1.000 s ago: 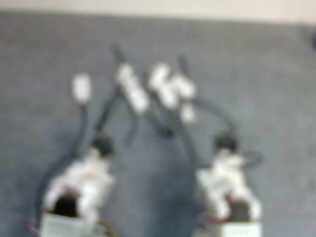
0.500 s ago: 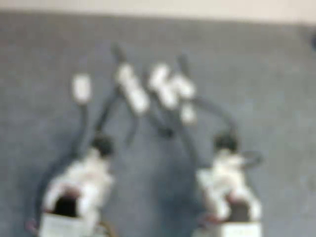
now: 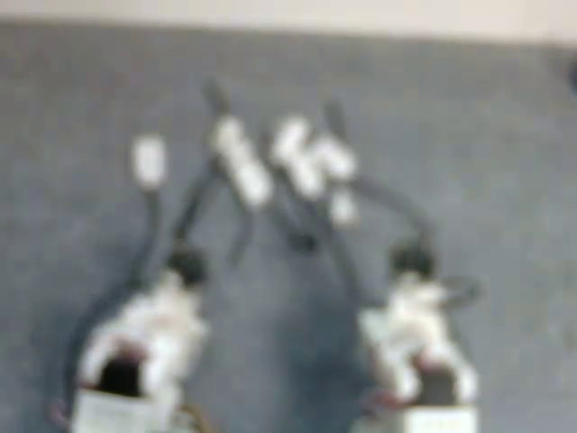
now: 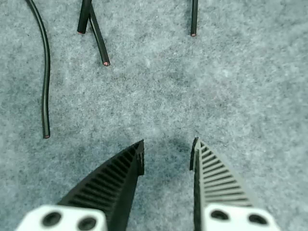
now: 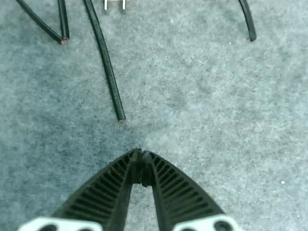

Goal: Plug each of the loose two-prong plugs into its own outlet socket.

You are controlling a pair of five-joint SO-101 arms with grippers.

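— Hovering where?
— Low over the grey felt counter. My left hand is spread apart and empty; my right hand is clenched on nothing.
— And the plug?
— The white two-prong plug lies ahead of my right hand, its prongs pointing lengthwise back at it, with black cables alongside.

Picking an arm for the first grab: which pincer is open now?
The left pincer: its tips stand apart with a clear gap, while the right pincer has its tips touching.
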